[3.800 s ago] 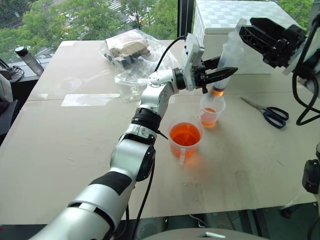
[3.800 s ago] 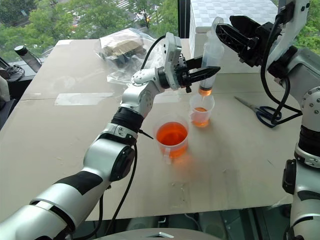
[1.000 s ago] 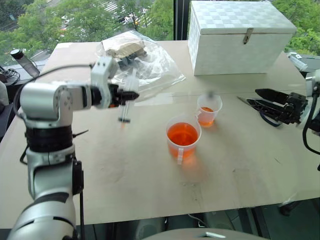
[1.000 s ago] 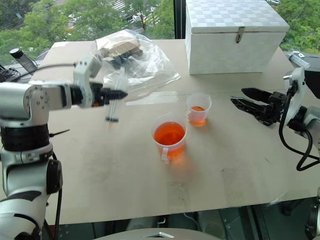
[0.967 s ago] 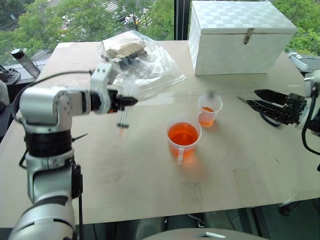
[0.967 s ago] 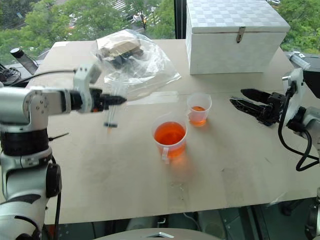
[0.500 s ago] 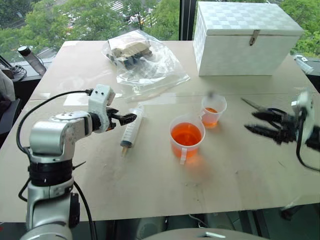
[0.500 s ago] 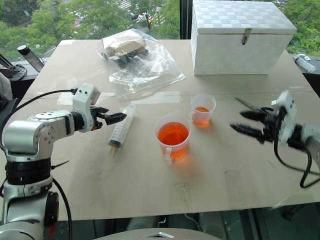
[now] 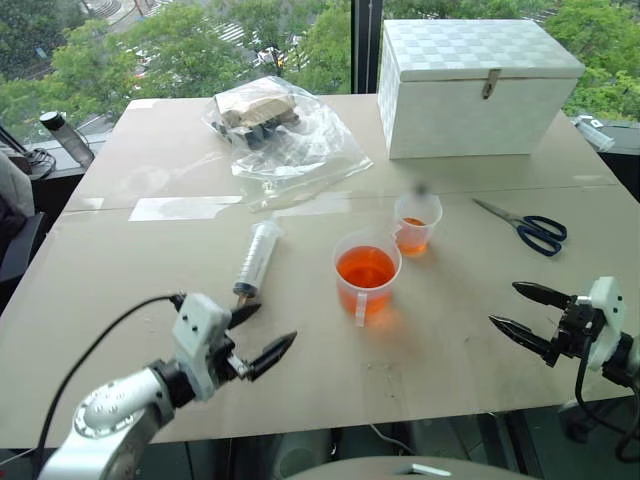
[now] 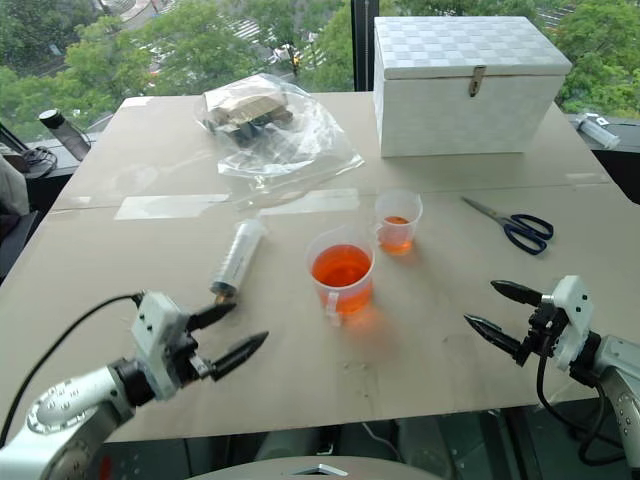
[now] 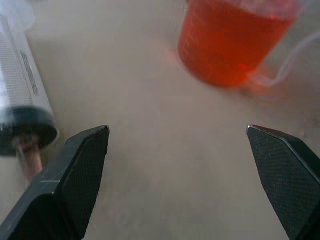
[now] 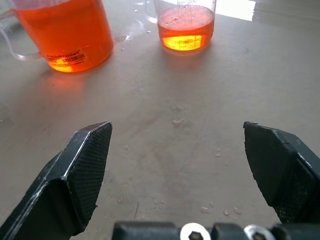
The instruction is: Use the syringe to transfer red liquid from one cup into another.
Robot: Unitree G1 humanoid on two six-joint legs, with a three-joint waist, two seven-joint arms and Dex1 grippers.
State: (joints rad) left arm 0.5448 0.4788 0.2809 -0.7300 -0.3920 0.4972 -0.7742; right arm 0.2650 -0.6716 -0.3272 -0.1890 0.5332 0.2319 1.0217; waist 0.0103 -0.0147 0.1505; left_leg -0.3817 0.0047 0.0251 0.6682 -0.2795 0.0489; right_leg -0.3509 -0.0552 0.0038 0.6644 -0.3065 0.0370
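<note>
Syringe (image 9: 256,258): lying free on table (image 9: 470,330). Left gripper (image 9: 256,336), right gripper (image 9: 530,316): spread wide, empty. Small cup (image 9: 415,222) holds liquid; transfer apparently finished, nothing further needed.

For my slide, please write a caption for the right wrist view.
Open right gripper above the table, facing the wide cup and small cup of red liquid.

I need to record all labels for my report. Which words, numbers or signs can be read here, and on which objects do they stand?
Syringe: printed scale marks, too blurred to read.
Wide cup: barcode sticker, too small to read.
Small cup: faint scale marks, not readable.
Nothing else bears text.
</note>
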